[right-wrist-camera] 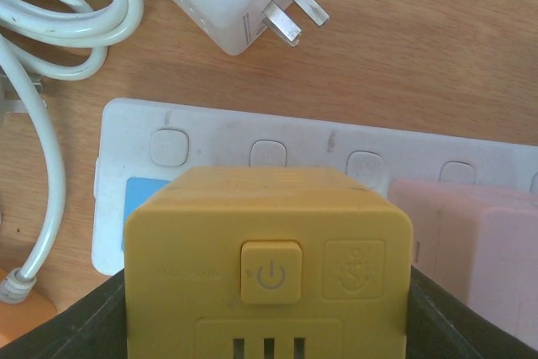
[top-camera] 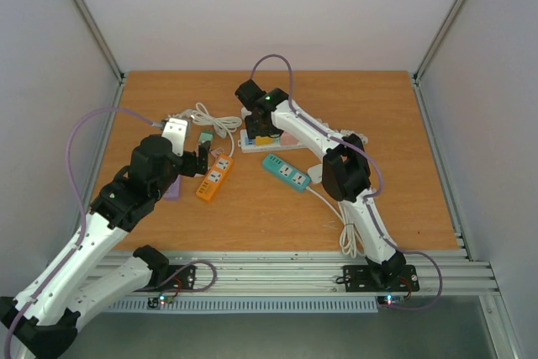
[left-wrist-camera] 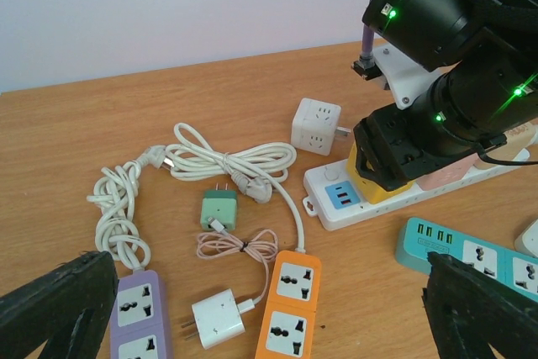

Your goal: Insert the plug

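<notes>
Right gripper [right-wrist-camera: 269, 325] is clamped on the yellow cube plug [right-wrist-camera: 269, 233], jaws flanking its side faces at the bottom of the wrist view. The cube sits over the white power strip [right-wrist-camera: 218, 145], just beside a pink adapter [right-wrist-camera: 471, 233]; whether its pins are seated is hidden. It looks rigid, light and smooth, so it is best squeezed on flat opposite sides. Left gripper [left-wrist-camera: 265, 292] gapes wide, holding nothing.

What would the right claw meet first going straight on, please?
Probably the white power strip, just below the yellow cube adapter held by the right claw; the gap is unclear.
</notes>
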Robot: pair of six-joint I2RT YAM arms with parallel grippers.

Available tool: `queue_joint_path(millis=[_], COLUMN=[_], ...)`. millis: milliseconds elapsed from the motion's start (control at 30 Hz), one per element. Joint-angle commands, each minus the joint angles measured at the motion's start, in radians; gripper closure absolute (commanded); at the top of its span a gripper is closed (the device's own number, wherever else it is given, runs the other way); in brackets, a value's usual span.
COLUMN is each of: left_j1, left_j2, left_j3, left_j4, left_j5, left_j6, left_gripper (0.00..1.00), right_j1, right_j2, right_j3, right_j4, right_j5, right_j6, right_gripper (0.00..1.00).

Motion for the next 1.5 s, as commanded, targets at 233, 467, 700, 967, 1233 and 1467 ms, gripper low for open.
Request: queue_joint_path(millis=[233,467,700,967,1233,1467], left_j1=[0.004,0.004,0.004,0.004,0.004,0.004], left_j2=[0.01,0.014,0.013,-0.009,-0.01,-0.025], left_j3=[0.002,0.004,0.004,-0.004,-0.004,-0.01], left_j4=[0.015,0.013,0.011,0.025,0.029,0.04], left_j5=[-0.015,-0.018,-0.019,-0.017,-0.011,0.005], left_j6=[-0.001,-0.002,-0.002,0.001,0.0,0.006], left_gripper=[0.01,0.01,0.01,0.01,0.0,0.01], right_j1=[-0.003,-0.006,-0.001,0.002,0.002,0.0], right_j2=[0.118,0.123,0.152,0.133,-0.033,-0.269], right_j3=[0.002,0.031,0.033,0.109,0.137,-0.039], right_j4=[-0.063,-0.056,-0.067,-0.097,-0.101,-0.013], right_j5=[0.002,-0.016,0.058,0.077,0.019,-0.027], right_j6=[0.072,0.138,0.11,0.068,-0.001,-0.002], right_gripper=[0.44,0.43,0.4,0.33,0.12,0.12])
